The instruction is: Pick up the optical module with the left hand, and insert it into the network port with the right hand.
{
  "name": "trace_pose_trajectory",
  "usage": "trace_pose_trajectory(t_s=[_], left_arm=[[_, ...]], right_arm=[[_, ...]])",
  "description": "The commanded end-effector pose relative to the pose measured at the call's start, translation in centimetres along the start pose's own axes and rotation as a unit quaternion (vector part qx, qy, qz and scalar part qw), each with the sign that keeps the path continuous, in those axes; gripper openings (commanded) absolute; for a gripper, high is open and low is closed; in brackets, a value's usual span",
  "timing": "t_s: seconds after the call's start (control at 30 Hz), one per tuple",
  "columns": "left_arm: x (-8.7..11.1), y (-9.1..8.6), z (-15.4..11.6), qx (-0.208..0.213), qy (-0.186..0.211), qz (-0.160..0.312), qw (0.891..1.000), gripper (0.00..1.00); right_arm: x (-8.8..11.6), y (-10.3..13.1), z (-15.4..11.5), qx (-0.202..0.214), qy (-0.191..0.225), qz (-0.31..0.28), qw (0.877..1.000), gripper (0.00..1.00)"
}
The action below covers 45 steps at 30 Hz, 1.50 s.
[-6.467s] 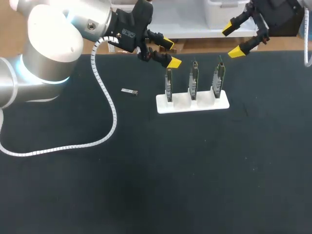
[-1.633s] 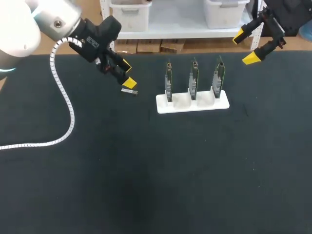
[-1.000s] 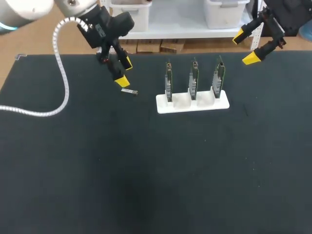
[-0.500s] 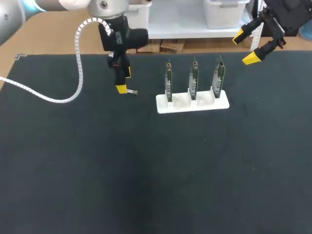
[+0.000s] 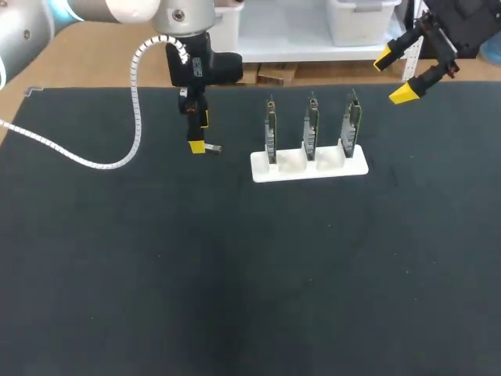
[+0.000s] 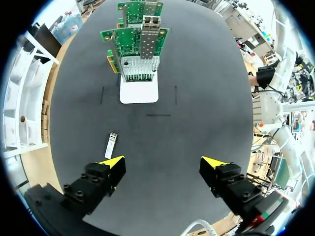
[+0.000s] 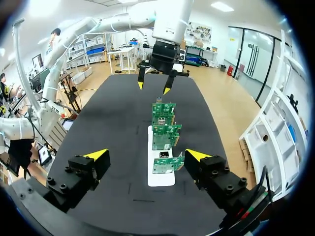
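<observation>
L gripper point(image 6: 165, 161) spread, nearer arm; module point(image 6: 112, 142) just ahead of one fingertip point(image 6: 114, 161), off-centre, long axis running fwd.

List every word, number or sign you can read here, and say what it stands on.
No text is legible anywhere.
Markings on the network cards: too small to read.
Any label on the optical module: too small to read.

Silver left arm point(image 5: 117, 8), black claws
White spiral cable point(image 5: 132, 94) along it; left claw point(image 5: 200, 131) and right claw point(image 5: 394, 76): black, bolted, 2 yellow tips each.
</observation>
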<state>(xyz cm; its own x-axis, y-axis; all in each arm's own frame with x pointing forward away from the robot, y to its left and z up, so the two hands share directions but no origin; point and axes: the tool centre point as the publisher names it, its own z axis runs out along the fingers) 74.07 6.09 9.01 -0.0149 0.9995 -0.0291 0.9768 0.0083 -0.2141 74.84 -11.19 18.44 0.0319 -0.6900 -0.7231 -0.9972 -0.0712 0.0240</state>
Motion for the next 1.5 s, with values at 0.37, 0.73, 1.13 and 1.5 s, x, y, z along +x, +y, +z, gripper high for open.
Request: trace_pose_trajectory(t_s=[0.37,0.73,1.13,1.5], left_arm=[[-1.1,-0.3,-1.9,-0.087,-0.01,-0.02,0.996,1.0],[2.2,0.7,-0.8,-0.118,0.045,-0.014,0.992,1.0],[4.3,3.4,0.6,-0.121,0.048,0.101,0.986,1.0],[3.9,6.7,1.8,-0.102,0.042,0.128,0.986,1.0]], right_arm=[[0.0,0.2,0.0,0.003,0.001,0.0,1.0,1.0],[0.0,0.2,0.0,0.003,0.001,0.0,1.0,1.0],[0.0,0.2,0.0,0.003,0.001,0.0,1.0,1.0],[0.0,0.2,0.0,0.003,0.001,0.0,1.0,1.0]])
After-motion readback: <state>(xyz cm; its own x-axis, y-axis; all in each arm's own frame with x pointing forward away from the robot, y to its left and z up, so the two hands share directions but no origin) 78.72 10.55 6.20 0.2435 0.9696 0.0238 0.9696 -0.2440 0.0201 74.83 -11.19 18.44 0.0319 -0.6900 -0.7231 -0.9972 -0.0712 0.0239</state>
